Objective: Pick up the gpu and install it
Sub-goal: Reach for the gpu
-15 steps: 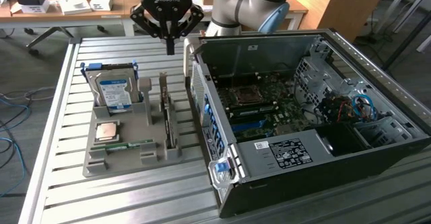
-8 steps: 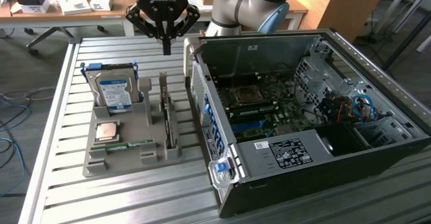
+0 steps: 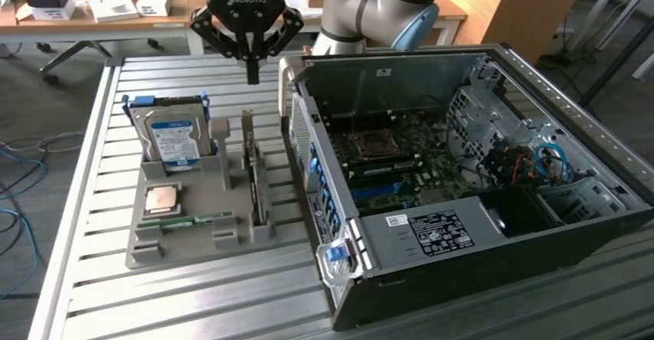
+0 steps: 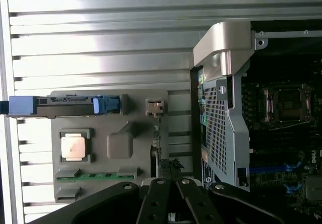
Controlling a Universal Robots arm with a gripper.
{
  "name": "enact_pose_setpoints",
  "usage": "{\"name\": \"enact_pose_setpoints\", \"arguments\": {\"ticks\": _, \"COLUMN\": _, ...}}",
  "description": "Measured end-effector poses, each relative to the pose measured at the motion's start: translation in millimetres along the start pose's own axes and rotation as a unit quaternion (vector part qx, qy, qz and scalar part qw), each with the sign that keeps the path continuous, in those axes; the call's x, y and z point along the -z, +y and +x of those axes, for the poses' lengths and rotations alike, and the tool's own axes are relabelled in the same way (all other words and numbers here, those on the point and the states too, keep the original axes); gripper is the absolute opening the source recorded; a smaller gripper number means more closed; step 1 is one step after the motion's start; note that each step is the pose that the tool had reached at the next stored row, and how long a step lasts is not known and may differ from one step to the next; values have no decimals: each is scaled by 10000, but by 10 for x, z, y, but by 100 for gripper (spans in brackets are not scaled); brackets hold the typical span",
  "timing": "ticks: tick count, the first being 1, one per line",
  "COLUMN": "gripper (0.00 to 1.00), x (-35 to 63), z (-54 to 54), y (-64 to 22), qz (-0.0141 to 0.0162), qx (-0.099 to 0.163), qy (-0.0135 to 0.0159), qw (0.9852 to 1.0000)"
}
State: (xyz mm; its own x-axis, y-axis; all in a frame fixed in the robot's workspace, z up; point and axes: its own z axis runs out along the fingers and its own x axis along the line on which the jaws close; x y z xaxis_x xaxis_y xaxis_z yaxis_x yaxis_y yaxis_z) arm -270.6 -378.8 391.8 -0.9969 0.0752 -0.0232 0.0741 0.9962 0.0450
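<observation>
Four parts sit in the grey holder (image 3: 184, 252) on the desk (image 3: 153, 309), each in its own recess, likely so that it can be gripped cleanly. The memory stick (image 3: 189, 221) and CPU (image 3: 164, 200) lie flat at the holder's near end. The gpu (image 3: 253, 175) stands on edge along the side facing the open computer case (image 3: 399, 80), and the hard drive (image 3: 171, 139) stands upright farther back. Above the holder's far end the pincer (image 3: 248, 68) hangs shut and empty, clear of the gpu.
</observation>
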Motion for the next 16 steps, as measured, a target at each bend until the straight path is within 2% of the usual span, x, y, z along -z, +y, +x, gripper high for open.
{"name": "enact_pose_setpoints", "arguments": {"ticks": 16, "gripper": 11, "x": 6, "z": 11, "y": -140, "qz": 0, "qx": 0, "qy": 0, "qw": 10000}}
